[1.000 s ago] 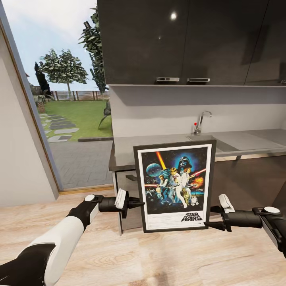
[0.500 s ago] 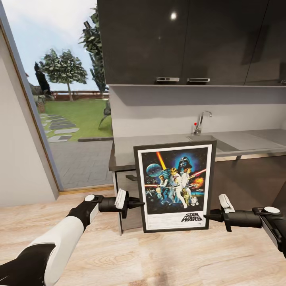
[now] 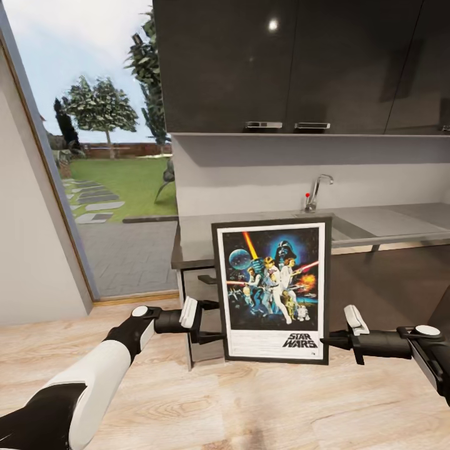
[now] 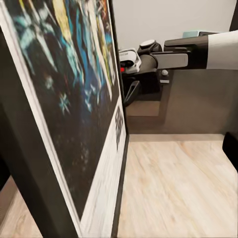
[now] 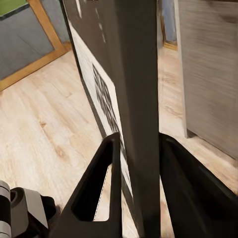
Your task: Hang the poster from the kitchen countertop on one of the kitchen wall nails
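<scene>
The framed Star Wars poster (image 3: 272, 287) hangs upright in front of the dark grey countertop (image 3: 203, 234), above the floor. My right gripper (image 3: 328, 342) is shut on its lower right edge; in the right wrist view both fingers (image 5: 106, 163) press the frame's edge (image 5: 136, 89). At the poster's lower left edge my left gripper (image 3: 212, 320) is open, one finger in front of the frame and one behind. The left wrist view looks slantwise along the poster face (image 4: 74, 99) to the right gripper (image 4: 131, 89). The wall nails are out of view.
An inset sink (image 3: 353, 226) and chrome tap (image 3: 319, 187) lie behind the poster. Dark upper cabinets (image 3: 281, 62) hang overhead, with lower cabinet fronts (image 3: 387, 281) at right. A tall glass opening (image 3: 112, 187) to the garden is on the left, pale wood floor (image 3: 250, 406) below.
The left gripper's fingers have spread apart at the poster's left edge. The poster has turned slightly and looks narrower. The right gripper keeps its hold.
</scene>
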